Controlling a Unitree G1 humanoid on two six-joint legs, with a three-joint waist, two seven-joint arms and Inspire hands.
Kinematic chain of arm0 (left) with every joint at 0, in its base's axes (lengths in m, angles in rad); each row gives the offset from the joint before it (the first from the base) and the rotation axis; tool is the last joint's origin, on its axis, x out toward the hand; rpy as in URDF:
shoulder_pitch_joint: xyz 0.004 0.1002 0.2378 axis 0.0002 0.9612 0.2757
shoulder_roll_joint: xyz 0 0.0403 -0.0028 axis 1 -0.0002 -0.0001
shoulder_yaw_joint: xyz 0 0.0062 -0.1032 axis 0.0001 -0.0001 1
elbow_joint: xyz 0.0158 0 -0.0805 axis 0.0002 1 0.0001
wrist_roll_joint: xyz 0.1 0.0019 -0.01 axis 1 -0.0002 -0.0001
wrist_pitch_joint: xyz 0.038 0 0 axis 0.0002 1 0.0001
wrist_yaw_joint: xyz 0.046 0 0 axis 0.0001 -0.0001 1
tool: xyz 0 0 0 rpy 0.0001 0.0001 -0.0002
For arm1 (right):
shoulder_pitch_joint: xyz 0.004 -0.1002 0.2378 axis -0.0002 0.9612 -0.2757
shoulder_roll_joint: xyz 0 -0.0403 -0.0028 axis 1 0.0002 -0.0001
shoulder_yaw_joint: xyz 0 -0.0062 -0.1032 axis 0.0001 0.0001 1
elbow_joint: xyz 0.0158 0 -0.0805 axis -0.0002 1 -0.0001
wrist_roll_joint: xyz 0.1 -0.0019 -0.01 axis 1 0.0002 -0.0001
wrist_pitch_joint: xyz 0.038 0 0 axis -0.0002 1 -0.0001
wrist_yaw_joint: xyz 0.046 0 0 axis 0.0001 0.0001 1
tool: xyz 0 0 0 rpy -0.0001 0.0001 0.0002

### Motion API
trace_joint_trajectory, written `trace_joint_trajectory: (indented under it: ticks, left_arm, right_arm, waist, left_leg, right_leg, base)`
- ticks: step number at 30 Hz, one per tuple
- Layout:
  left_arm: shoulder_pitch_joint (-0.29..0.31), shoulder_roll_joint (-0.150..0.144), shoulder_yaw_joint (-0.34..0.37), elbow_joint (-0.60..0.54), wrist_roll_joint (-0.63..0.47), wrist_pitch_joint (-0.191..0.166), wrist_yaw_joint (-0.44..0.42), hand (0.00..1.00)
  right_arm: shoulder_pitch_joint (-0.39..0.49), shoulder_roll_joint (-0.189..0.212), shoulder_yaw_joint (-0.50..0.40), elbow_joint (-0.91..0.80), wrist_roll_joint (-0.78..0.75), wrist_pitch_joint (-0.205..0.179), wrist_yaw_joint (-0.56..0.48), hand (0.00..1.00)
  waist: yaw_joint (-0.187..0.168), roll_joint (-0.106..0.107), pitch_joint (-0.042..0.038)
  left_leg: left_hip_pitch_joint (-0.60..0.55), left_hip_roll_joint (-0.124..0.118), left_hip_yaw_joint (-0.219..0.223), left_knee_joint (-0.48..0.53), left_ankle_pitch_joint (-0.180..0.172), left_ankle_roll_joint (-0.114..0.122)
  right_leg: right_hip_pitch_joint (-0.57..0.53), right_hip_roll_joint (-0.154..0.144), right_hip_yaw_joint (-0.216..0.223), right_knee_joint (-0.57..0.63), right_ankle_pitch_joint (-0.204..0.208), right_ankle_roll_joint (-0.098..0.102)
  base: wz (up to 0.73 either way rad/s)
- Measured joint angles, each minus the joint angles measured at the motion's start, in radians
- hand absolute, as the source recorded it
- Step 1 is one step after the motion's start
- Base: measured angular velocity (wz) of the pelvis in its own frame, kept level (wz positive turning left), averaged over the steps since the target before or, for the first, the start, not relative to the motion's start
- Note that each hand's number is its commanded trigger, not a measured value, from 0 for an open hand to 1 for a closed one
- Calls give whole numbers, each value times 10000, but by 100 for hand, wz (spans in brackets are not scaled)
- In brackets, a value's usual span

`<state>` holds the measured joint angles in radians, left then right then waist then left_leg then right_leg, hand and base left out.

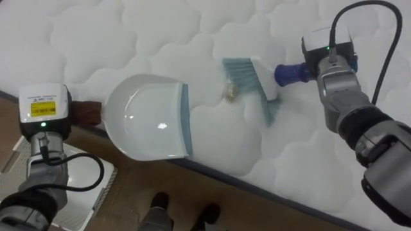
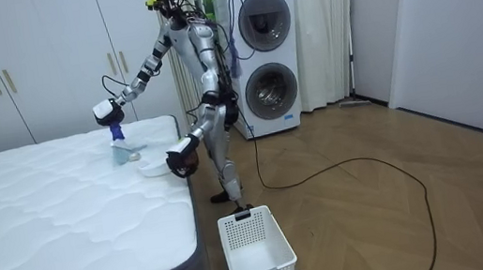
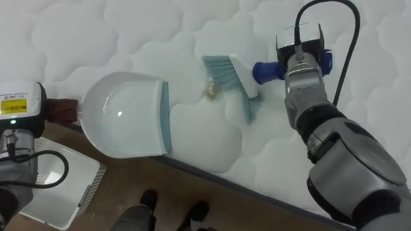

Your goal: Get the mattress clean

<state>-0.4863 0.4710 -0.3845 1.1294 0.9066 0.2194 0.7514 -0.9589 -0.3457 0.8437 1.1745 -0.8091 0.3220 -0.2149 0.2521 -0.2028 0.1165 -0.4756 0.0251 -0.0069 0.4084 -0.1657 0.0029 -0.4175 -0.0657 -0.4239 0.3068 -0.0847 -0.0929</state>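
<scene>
Right arm: stretched out over the mattress [image 1: 128,38] from the right, forearm running up to the brush.
Right hand [image 3: 300,64]: clamped round the blue handle of the brush [image 1: 263,80], and blue peeks out on both sides of it.
Brush: head down on the quilting, bristles fanned toward the dustpan.
Left arm: low at the lower left, out past the bed's side and over the wooden floor [image 2: 375,211].
Left hand [image 2: 180,159]: at the brown handle's end, tucked behind its wrist unit, so I cannot tell if it is closed on it.
Dustpan [image 1: 151,119]: on the mattress right at the edge, grey lip turned toward the brush and handle sticking out over the floor.
Debris [image 1: 230,94]: a small pale scrap on the mattress between the pan's lip and the bristles, just beside the bristles.
Edge: the dark mattress border runs diagonally under the pan's back.
Stance: the robot stands at the bed's side near a corner.
Room: a white basket [image 2: 257,246] sits on the floor by its feet.
Beyond: open quilting lies past the brush, with the stacked washers [image 2: 266,56] behind the robot.
</scene>
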Motion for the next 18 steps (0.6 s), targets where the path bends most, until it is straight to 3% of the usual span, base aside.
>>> trace_joint_trajectory:
  ticks: [9,18]
  left_arm:
    - [1,-109,-39,-9,-6,6,7,100]
    - [1,-242,-117,-2,23,17,26,100]
  right_arm:
    - [34,249,79,2,67,29,202,100]
    - [73,249,55,2,285,29,678,100]
  waist:
    - [-4,192,-7]
    - [-3,424,-18]
  left_leg:
    - [125,-13,4,-154,3,-5]
    - [168,-32,-23,-150,11,-9]
  right_leg:
    - [28,-6,8,-6,1,1]
    - [84,-27,-10,-5,1,3]
  base:
    - [0]
    - [0]
